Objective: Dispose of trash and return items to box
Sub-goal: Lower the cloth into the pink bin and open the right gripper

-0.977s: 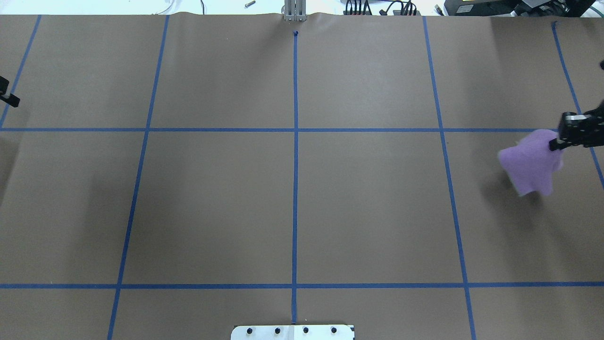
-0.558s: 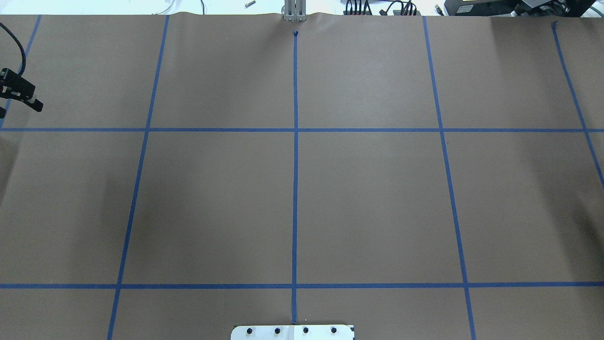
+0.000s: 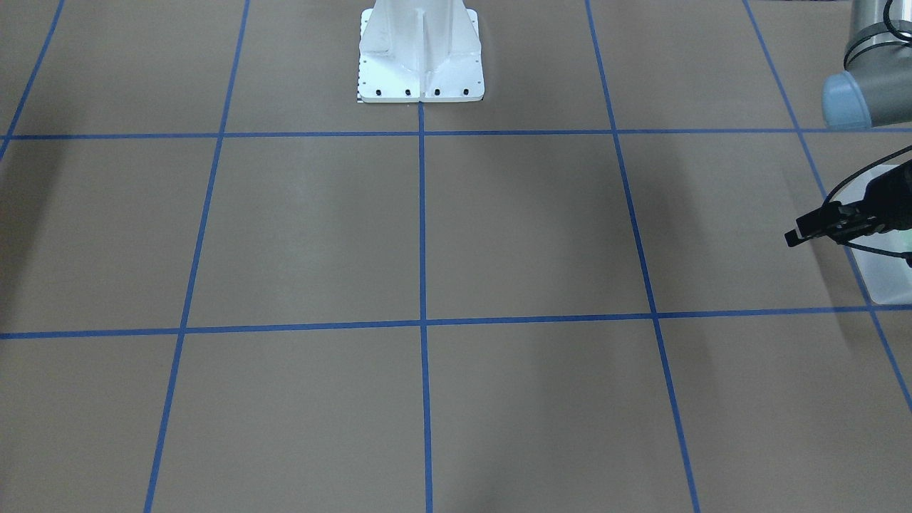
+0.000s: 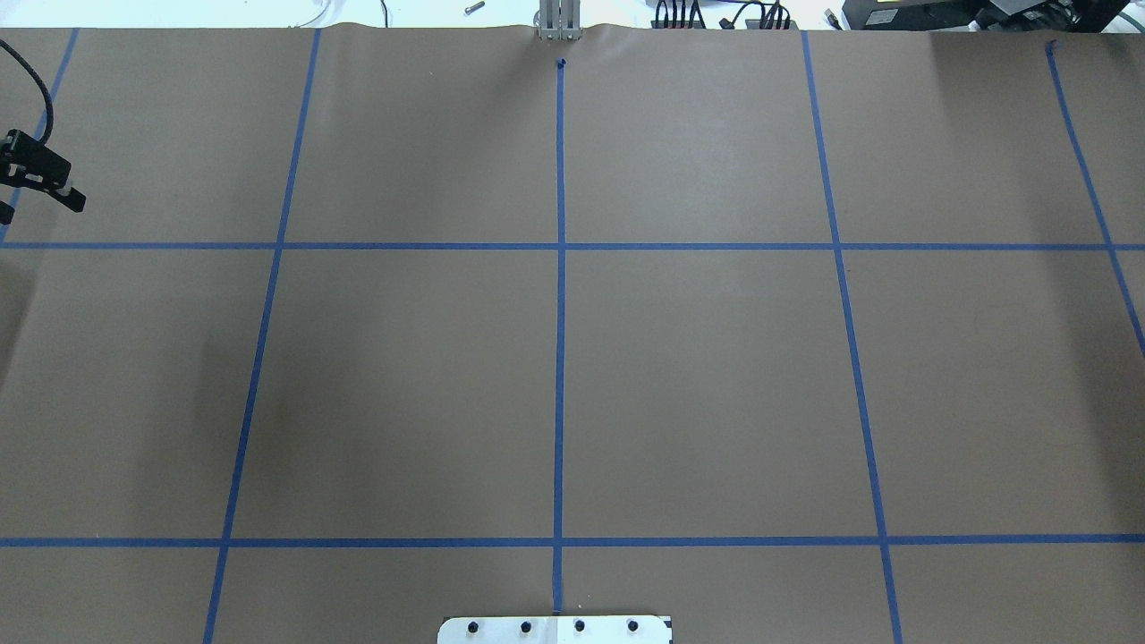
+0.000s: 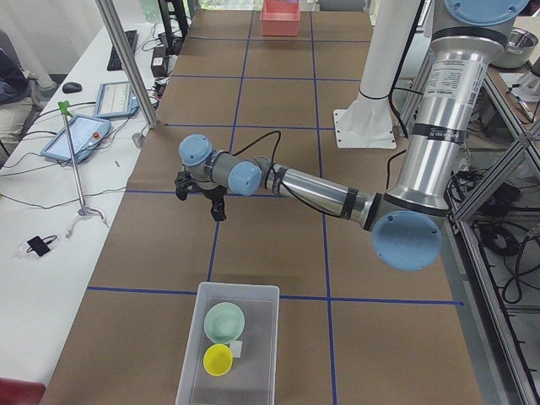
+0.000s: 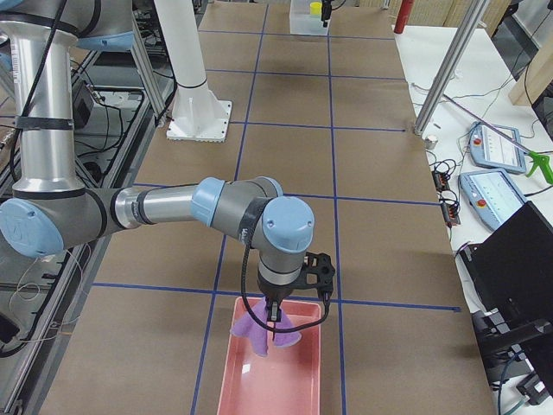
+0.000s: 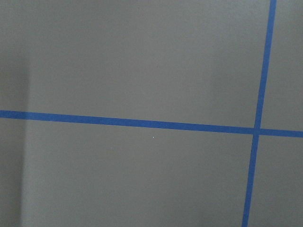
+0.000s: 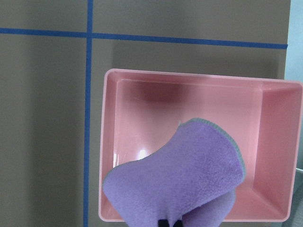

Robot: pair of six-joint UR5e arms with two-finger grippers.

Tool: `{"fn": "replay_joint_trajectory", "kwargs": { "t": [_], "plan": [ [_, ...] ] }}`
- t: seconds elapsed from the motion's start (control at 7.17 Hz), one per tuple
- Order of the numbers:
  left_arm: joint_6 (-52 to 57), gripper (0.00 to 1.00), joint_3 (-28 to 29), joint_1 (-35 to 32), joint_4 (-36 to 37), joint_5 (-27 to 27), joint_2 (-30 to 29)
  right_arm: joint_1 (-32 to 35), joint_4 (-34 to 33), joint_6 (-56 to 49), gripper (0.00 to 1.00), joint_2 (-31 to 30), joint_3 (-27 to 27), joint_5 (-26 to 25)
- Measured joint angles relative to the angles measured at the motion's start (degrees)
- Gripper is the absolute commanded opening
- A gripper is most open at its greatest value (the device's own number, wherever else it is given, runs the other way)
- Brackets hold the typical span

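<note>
Two right fingers (image 6: 275, 313) clamped on the purple cloth (image 8: 180, 179) should be parted squarely above the pink bin (image 8: 142, 104); the left fingers (image 4: 64, 195) are wide apart.

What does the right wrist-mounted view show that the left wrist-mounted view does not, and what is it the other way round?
Only the right wrist-mounted view shows objects: a pink tray on the table and a purple cloth hanging close to the camera, covering part of the tray's nearer side. The left wrist-mounted view adds no object of its own; it has only a faint shadow along its left edge. Both views share the brown table cover and a crossing of blue tape lines.
</note>
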Motion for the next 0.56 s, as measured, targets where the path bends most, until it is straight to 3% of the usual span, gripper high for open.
{"fn": "replay_joint_trajectory", "kwargs": {
  "t": [0.14, 0.28, 0.56],
  "plan": [
    [-0.53, 0.97, -0.11, 0.0, -0.77, 0.0, 0.21, 0.16, 4.52, -0.26, 0.35, -0.05, -4.43, 0.03],
    [-1.02, 0.97, -0.31, 0.0, -1.51, 0.02, 0.55, 0.19, 8.04, -0.16, 0.99, -0.11, -7.62, 0.18],
    [-1.25, 0.97, -0.74, -0.01, -2.04, 0.16, 0.9, 0.21, 10.26, 0.19, 1.0, -0.3, -9.99, 1.01]
  ]
}}
